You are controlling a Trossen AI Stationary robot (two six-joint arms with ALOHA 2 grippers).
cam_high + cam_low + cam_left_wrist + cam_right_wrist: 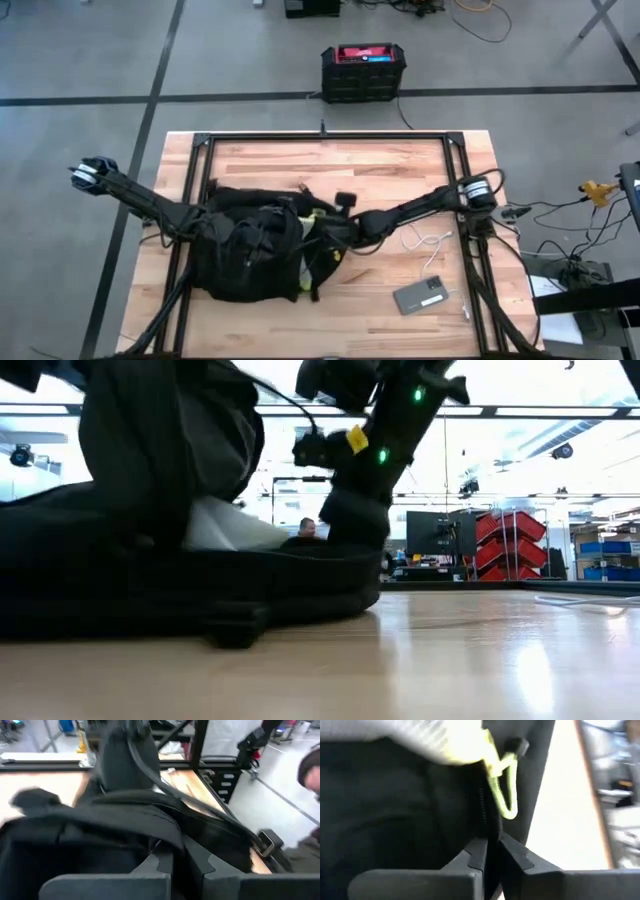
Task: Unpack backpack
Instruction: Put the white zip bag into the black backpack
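High view shows your left tool (212,222) and right tool (322,240), both narrow, pinching the large soft black fabric backpack (250,255) mid-desk (400,170), spreading its opening.

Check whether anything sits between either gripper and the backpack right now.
Nothing visible does. Both grippers are already at the backpack: the left gripper on its left side, the right gripper at the zip edge, jaws nearly closed on black fabric.

A black backpack (245,255) is seen on a pale wood-grain bench (380,170). Yellow-green cord (502,785) is shown at its zip. Beside the backpack, a grey slab (422,296) and white cable (425,240) are seen.
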